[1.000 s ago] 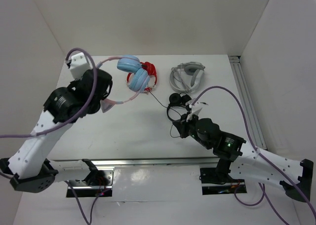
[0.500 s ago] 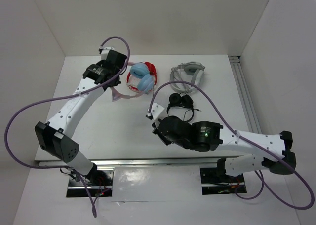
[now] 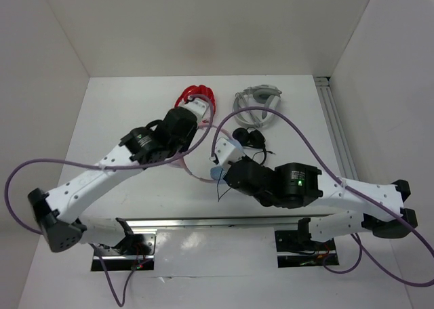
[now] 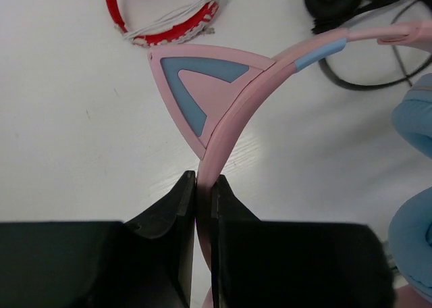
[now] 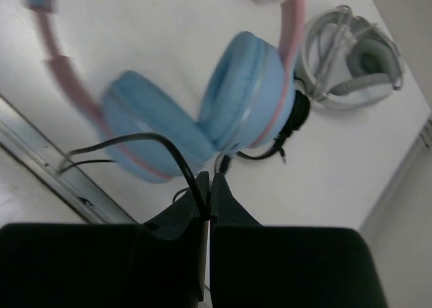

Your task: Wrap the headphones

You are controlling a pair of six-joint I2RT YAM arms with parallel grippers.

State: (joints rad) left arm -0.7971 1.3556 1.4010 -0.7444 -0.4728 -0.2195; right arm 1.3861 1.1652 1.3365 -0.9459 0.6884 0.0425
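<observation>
The headphones hang in the air over the middle of the table, between both arms. My left gripper (image 4: 203,181) is shut on the pink headband (image 4: 237,112), just below one cat ear (image 4: 196,85). The light blue earcups (image 5: 250,98) sit pressed together in front of my right gripper (image 5: 210,183), which is shut on the thin dark cable (image 5: 145,140). The cable loops up to the left from the jaws. From above, only an arc of headband (image 3: 193,170) and a bit of blue earcup (image 3: 215,173) show beneath the arms.
A red pair (image 3: 196,95) lies at the back of the table, a grey-white pair (image 3: 258,104) to its right. A small black pair (image 3: 247,136) lies close behind the right wrist. A metal rail (image 3: 336,133) runs along the right edge.
The left arm has swung from the back of the table toward the middle front, carrying the headphones off the red pair. The right arm has risen a little, with the cable still pinched.
</observation>
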